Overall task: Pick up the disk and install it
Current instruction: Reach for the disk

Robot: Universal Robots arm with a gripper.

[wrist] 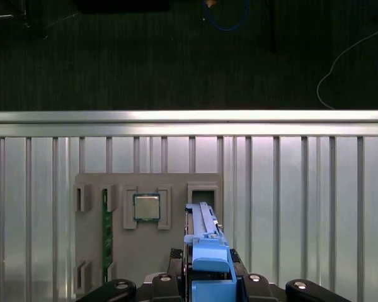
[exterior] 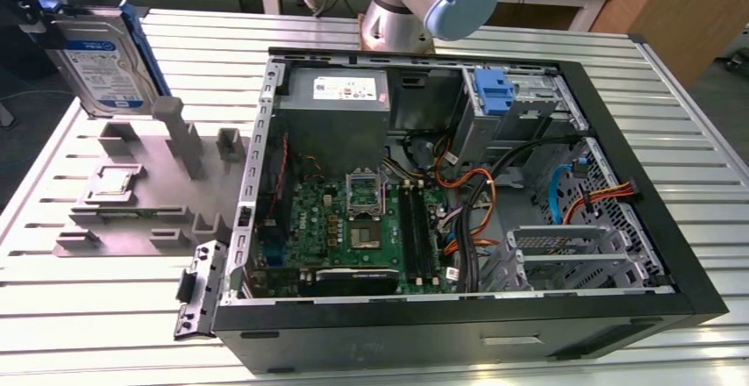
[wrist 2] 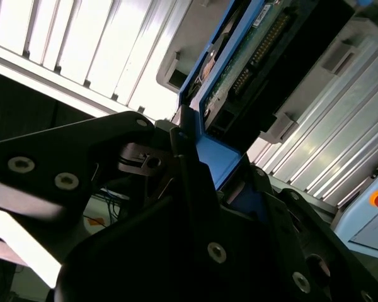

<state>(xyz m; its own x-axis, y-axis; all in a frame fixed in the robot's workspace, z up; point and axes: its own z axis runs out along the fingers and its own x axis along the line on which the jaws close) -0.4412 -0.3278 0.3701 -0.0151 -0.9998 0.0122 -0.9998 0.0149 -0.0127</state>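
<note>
The disk (exterior: 105,60), a silver drive with a white-and-blue label and a blue bracket on its edges, hangs upright above the grey fixture (exterior: 140,219) at the exterior view's left. My gripper (exterior: 45,7) is shut on its upper end. In the first wrist view the disk (wrist: 203,234) shows edge-on between the black fingers (wrist: 166,279), over the fixture (wrist: 176,251). The second wrist view shows the disk's (wrist 2: 252,56) circuit-board side, with the blue bracket clamped in my gripper (wrist 2: 198,160).
An open computer case (exterior: 655,254) lies at the exterior view's right, with its motherboard (exterior: 351,228), loose cables and a drive bay holding a blue bracket (exterior: 496,96). A processor chip (wrist: 146,206) and a green memory stick (wrist: 104,233) rest in the fixture. The arm's base (exterior: 422,4) stands behind the case.
</note>
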